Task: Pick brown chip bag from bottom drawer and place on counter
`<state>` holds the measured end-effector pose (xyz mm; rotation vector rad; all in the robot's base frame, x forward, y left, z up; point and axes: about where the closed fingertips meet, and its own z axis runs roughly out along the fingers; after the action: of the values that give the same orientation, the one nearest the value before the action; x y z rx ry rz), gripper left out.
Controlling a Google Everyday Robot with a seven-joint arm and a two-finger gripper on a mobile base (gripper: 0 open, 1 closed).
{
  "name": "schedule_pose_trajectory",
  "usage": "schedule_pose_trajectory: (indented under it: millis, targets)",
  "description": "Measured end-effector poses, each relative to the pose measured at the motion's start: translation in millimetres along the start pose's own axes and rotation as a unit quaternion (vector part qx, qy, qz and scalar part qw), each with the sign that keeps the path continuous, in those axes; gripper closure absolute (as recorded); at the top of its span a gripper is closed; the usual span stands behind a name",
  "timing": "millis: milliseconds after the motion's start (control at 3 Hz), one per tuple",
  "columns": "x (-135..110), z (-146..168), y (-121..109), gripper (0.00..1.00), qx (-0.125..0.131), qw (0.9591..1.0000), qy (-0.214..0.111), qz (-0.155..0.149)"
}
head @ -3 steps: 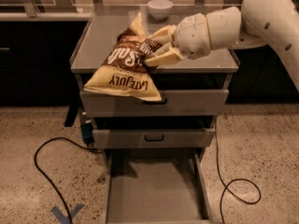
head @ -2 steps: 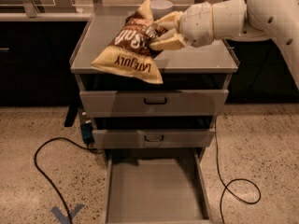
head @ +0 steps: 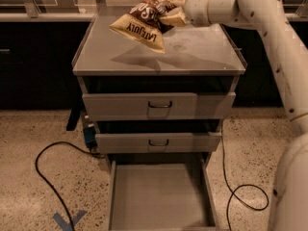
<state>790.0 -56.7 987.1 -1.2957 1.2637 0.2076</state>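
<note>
The crinkly dark-brown chip bag [head: 144, 19] is showing "LATE JULY", upside down, on its lower cream-yellow end; white lettering on the brown part is reading illegible. The off-white end effector [head: 169, 15] is clamping the bag above the grey metal desk [head: 197, 52].

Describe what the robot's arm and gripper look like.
The arm is smooth and off-white, made of thick rounded tube segments with a thin seam ring. The gripper, over the counter at the chip bag, has stubby cream-tan fingers. No cables show on it.

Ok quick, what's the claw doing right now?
Claw: closed, holding the brown chip bag in the air over the counter.
</note>
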Motion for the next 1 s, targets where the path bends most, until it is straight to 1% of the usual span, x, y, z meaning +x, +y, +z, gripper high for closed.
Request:
schedule_pose_trajectory:
  millis: [333,667,1000]
  targets:
    - [39.9,25.0,-33.5,1.00,0.051,0.9974,0.035,0.036]
    - [83.9,37.1,-44.3,1.00,0.078,0.9899,0.079,0.087]
    - [133.9,40.3,-37.7,1.00,0.088,0.9765,0.116,0.159]
